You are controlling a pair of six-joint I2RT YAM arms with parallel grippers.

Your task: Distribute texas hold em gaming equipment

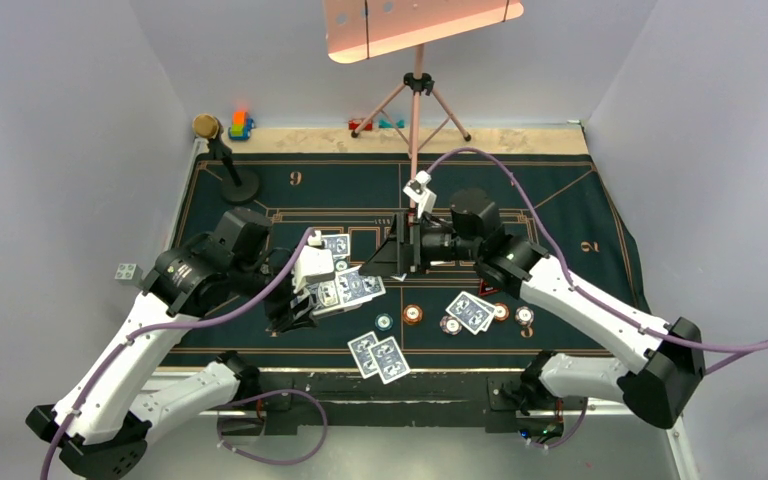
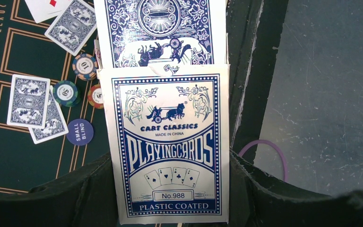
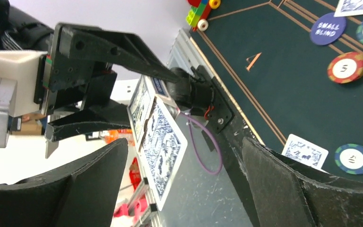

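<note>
"Holding anything, is it, that left gripper (image 2: pixel 170 163)?"

"Yes. It's clamped tight on the card box (image 2: pixel 170 142), and a blue-backed card (image 2: pixel 160 28) pokes out of the box's top end. It hangs over the felt mat (image 1: pixel 560 210) at about eight o'clock."

"And the right gripper (image 1: pixel 397 258)?"

"Its fingers are spread wide with nothing in them. It sits near the middle of the mat, aimed toward eight o'clock at the box and close to it."

"What's down on the felt?"

"A face-down pair of cards (image 1: pixel 378 357) lies at six o'clock by the near edge, and a second pair (image 1: pixel 470 312) at about four. Between them are a teal chip (image 1: pixel 384 322), an orange chip (image 1: pixel 414 314) and a pinkish-white chip (image 1: pixel 450 324). A dark blue small-blind disc (image 2: pixel 80 132) lies just beside another pair, farther back."
</note>
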